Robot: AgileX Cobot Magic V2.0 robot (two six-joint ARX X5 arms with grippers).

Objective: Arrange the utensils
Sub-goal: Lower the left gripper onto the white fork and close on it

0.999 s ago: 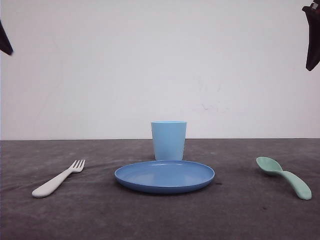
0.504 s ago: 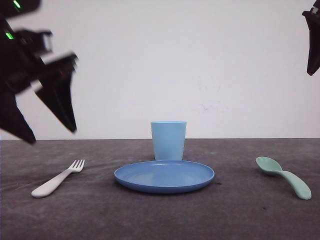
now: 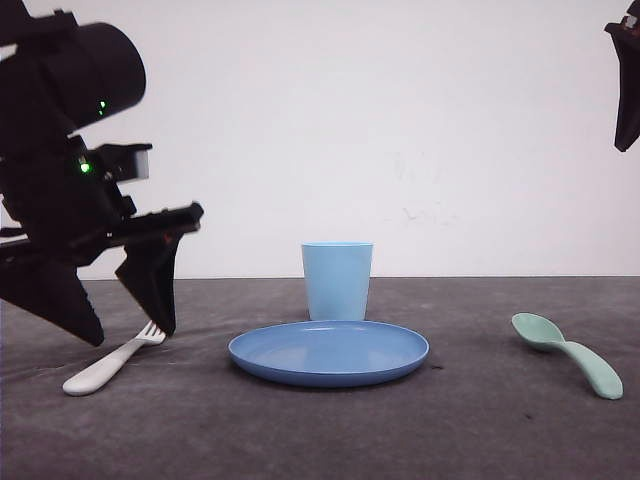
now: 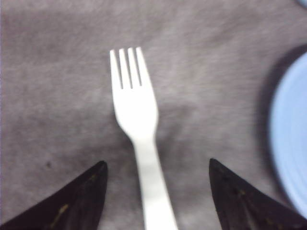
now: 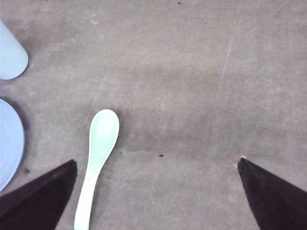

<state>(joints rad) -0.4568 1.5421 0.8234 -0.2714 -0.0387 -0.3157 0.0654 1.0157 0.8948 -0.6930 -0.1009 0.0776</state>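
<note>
Judging by the layout, you have nothing organized yet: the fork (image 3: 112,360) lies flat on the table (image 3: 480,420) left of the plate (image 3: 329,352), and the spoon (image 3: 568,355) lies well right of it, neither one lifted. Your left gripper (image 4: 156,191) hangs spread wide low over the fork, one finger either side of the handle, grasping nothing. Your right gripper (image 5: 158,191) hangs high at the right, also spread and empty, the spoon just inside one finger. Both pickups and placements remain.
</note>
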